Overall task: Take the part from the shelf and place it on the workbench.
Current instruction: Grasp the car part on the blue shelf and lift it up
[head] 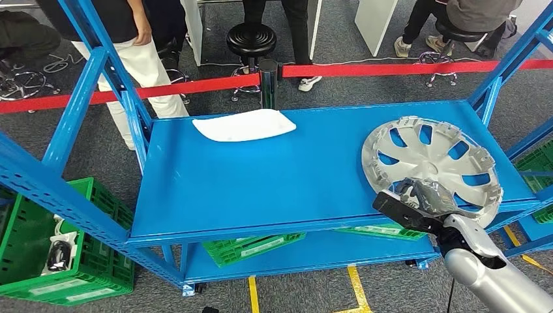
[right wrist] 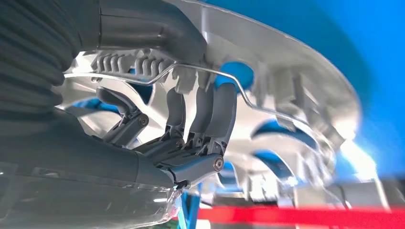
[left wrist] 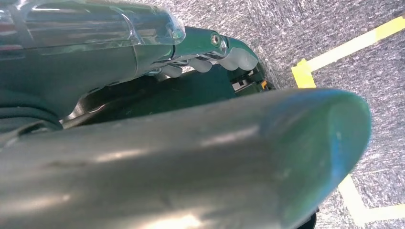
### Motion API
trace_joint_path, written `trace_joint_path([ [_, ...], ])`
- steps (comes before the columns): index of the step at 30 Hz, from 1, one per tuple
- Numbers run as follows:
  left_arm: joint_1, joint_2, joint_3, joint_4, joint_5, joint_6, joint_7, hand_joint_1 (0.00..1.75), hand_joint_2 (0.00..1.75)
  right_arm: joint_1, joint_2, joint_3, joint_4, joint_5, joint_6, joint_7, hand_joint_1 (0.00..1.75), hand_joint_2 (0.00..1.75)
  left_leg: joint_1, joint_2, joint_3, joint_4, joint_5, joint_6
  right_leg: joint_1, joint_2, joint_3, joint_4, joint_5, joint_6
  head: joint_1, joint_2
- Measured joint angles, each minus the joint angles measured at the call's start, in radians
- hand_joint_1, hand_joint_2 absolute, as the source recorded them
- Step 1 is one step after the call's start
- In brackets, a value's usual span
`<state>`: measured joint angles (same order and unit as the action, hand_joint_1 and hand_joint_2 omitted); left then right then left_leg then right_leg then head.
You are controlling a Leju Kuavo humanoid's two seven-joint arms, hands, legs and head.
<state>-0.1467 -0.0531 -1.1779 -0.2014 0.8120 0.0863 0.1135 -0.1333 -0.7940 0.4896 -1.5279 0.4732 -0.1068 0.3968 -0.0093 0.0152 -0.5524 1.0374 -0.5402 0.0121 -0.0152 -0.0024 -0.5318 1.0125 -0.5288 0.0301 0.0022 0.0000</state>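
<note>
Head view shows one silver wheel cover [head: 430, 166] lying inner side up at the right end of the blue shelf [head: 261, 189] — its near edge reaches the shelf's front lip. One white curved part [head: 243, 124] lies on the far left of the same shelf level, well apart from the wheel cover. The right hand [head: 424, 197] is on the cover's near rim; in the right wrist view its dark fingers [right wrist: 210, 119] curl up onto the ribbed inside of the rim and the thumb lies over the rim's edge — a closed grasp on the cover. The left hand [left wrist: 210, 52] hangs over grey carpet, fingers curled in with nothing held. Four green crates [head: 72, 261] sit low around the shelf.
</note>
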Motion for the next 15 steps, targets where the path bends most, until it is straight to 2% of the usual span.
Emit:
trace_joint_path([
  [9,0.0,-0.005,0.001,0.0,0.005,0.015,0.0,0.0,0.0,0.028,0.041,-0.06,-0.081,0.017,-0.128,-0.08,1.75,1.75,0.0,0.0,0.0,0.0,0.0,0.0,0.0,0.0,0.0,0.0,0.0,0.0,0.0,0.0],
  [15,0.0,-0.006,0.001,0.0,0.006,0.018,0.0,0.0,0.0,0.046,0.061,-0.1,-0.137,0.019,-0.158,-0.097,1.75,1.75,0.0,0.0,0.0,0.0,0.0,0.0,0.0,0.0,0.0,0.0,0.0,0.0,0.0,0.0],
])
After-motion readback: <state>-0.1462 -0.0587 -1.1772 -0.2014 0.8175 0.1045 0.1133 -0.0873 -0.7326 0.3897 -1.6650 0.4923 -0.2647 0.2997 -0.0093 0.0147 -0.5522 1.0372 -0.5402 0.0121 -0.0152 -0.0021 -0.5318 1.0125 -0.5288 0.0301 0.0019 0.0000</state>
